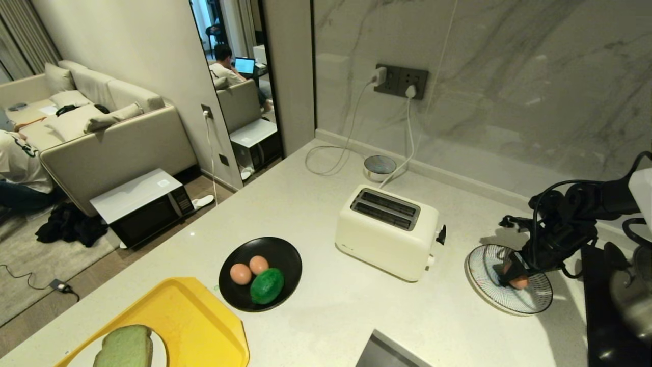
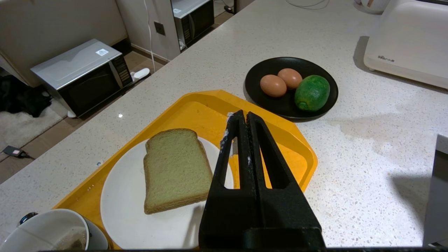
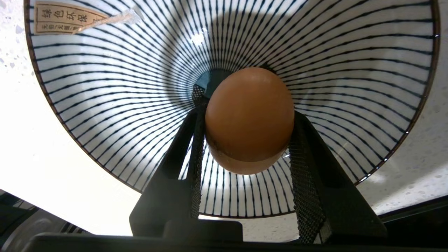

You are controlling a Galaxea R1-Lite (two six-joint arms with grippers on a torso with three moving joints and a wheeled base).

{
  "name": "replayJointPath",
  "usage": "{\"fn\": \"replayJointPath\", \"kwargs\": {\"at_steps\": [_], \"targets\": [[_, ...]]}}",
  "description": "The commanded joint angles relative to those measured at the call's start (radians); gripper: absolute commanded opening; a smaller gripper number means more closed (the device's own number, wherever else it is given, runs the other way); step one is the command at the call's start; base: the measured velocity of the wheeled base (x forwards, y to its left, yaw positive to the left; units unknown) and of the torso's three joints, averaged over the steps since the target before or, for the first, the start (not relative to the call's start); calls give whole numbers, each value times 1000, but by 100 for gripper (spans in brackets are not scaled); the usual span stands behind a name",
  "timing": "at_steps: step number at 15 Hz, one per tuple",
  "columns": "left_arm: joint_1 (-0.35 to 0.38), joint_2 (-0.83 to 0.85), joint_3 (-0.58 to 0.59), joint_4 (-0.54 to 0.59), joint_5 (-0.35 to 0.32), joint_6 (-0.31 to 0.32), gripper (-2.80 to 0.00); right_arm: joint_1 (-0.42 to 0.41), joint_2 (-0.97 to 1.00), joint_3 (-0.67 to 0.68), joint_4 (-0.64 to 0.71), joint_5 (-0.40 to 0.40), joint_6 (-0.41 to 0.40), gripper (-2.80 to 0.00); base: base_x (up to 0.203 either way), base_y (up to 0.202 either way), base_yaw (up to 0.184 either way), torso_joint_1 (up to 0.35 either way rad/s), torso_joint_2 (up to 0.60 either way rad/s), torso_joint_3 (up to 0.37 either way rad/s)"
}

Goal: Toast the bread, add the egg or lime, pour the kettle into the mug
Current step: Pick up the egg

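Note:
My right gripper (image 1: 514,278) reaches down into a blue-striped bowl (image 1: 509,303), and its mesh pads press both sides of a brown egg (image 3: 249,119) at the bowl's centre. Two more eggs (image 1: 240,273) and the lime (image 1: 266,286) lie on a black plate (image 1: 285,255). The bread (image 2: 173,168) lies flat on a white plate (image 2: 140,217) in a yellow tray (image 2: 196,112). My left gripper (image 2: 245,115) hangs shut and empty above that tray. The mug (image 2: 52,231) shows at the tray's near corner. I cannot make out the kettle for certain.
A cream toaster (image 1: 387,232) with two empty slots stands mid-counter, its cord running to a wall socket (image 1: 401,81). A grey rounded vessel (image 1: 634,290) sits on a black slab at the right edge. The counter drops off at the left, above a floor-standing microwave (image 1: 145,206).

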Motion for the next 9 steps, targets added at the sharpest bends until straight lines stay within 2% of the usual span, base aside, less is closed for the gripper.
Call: {"fn": "replayJointPath", "kwargs": {"at_steps": [1,9], "targets": [[0,0,0,-1,1,-1,-280,1,0,4,5,1,-2,-280,0,0,0,0,0,0],[0,0,0,-1,1,-1,-280,0,-44,7,5,1,-2,-280,0,0,0,0,0,0]]}}
